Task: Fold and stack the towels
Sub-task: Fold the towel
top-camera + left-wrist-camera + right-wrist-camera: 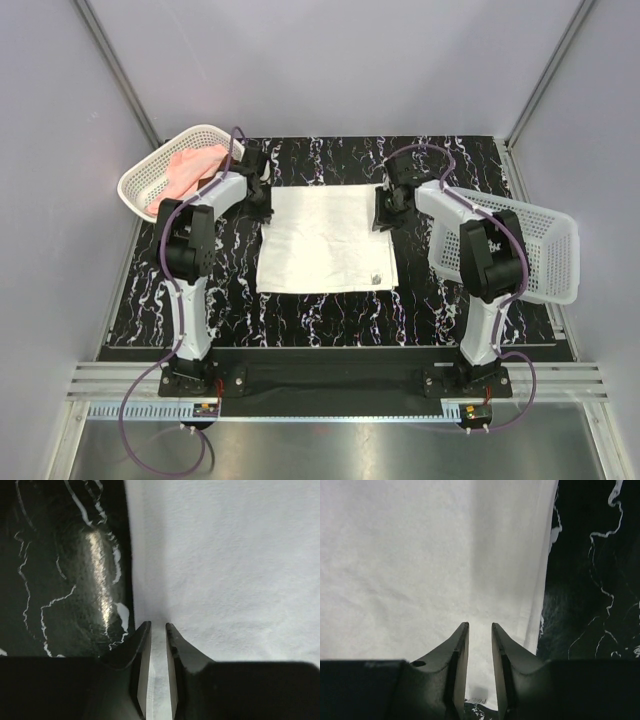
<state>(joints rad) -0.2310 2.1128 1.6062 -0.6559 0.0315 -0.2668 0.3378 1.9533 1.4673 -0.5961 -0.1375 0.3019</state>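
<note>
A cream-white towel point(325, 240) lies spread flat on the black marbled table point(440, 310). My left gripper point(262, 197) is at the towel's left edge. In the left wrist view its jaws point(158, 625) stand a narrow gap apart just inside the towel point(225, 555) edge, with cloth showing through the gap. My right gripper point(385, 210) is over the towel's right edge. Its jaws point(480, 625) are slightly apart above the flat towel point(420, 555), whose edge and small tag point(477, 700) show between them. A pale pink towel point(190, 168) lies bunched in the left basket.
A white lattice basket point(135, 190) stands tilted at the table's far left corner. A larger white lattice basket point(545, 260) sits at the right edge beside the right arm. Grey walls close in the back and both sides.
</note>
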